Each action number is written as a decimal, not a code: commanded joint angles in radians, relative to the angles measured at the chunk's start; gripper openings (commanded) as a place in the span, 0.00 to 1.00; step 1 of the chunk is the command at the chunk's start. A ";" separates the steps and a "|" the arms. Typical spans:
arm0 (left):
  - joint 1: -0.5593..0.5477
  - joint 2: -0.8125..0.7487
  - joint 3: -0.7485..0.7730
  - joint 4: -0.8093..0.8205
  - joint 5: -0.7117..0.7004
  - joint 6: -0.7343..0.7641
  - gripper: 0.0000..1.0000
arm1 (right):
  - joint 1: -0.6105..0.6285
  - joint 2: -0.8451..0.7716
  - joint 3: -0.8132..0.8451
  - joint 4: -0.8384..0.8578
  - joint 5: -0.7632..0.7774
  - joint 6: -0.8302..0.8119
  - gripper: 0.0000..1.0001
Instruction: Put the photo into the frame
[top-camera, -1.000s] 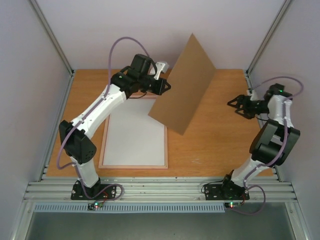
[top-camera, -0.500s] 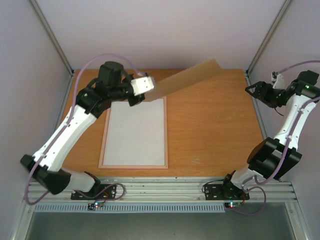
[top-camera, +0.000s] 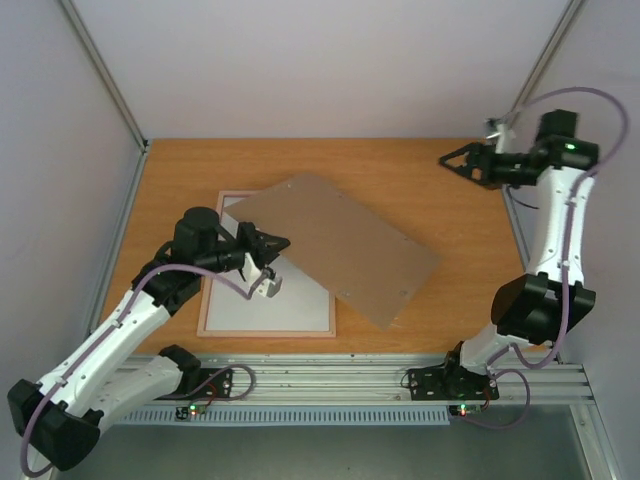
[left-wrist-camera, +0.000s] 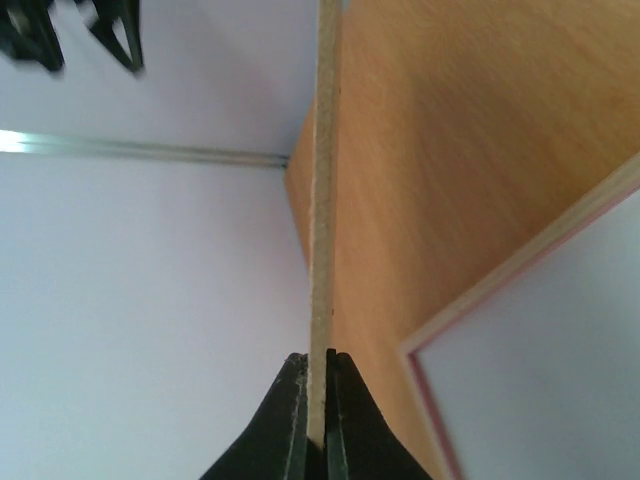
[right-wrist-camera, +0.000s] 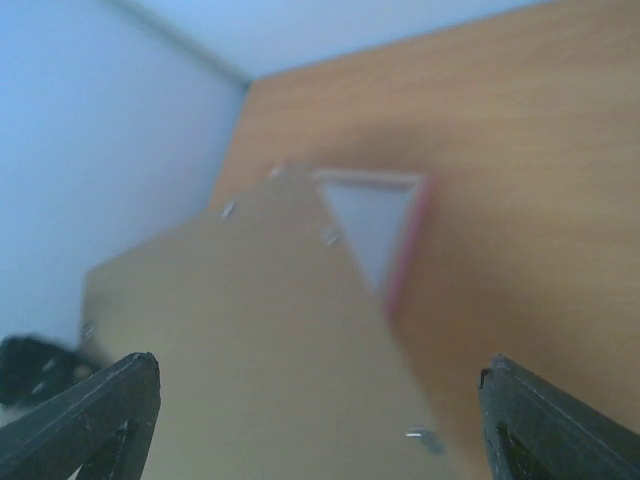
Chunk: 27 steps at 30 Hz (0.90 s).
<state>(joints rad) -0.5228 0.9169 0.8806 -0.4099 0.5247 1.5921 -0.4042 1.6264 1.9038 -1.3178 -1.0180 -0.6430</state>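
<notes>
The frame (top-camera: 265, 332) lies flat at the left middle of the table, a thin pink border around a white surface. It also shows in the left wrist view (left-wrist-camera: 520, 264) and the right wrist view (right-wrist-camera: 405, 250). The photo cannot be made out; no printed side shows. My left gripper (top-camera: 270, 241) (left-wrist-camera: 317, 358) is shut on the edge of a brown backing board (top-camera: 340, 245) (left-wrist-camera: 322, 200) (right-wrist-camera: 250, 340). The board slants over the frame's right part and out across the table. My right gripper (top-camera: 458, 163) (right-wrist-camera: 315, 375) hangs open and empty, high at the far right.
The orange wooden table (top-camera: 430, 180) is boxed in by pale walls on three sides, with metal posts (top-camera: 105, 80) at the far corners. An aluminium rail (top-camera: 320, 378) carrying both arm bases runs along the near edge.
My left arm has pulled back toward the near side, bringing the board from upright at the back down to a low slant over the frame. My right arm rose toward the far right, its jaws widening.
</notes>
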 joint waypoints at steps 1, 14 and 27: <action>0.004 -0.075 -0.075 0.383 0.136 0.239 0.00 | 0.176 0.015 -0.067 -0.176 -0.103 -0.121 0.87; 0.004 -0.109 -0.095 0.380 0.258 0.308 0.01 | 0.297 0.146 -0.126 -0.411 -0.200 -0.311 0.79; 0.004 -0.134 -0.102 0.366 0.255 0.317 0.00 | 0.331 0.119 -0.314 -0.229 -0.068 -0.238 0.72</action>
<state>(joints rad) -0.5228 0.8257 0.7628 -0.1913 0.7368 1.8786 -0.0799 1.7714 1.6180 -1.6119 -1.1500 -0.9306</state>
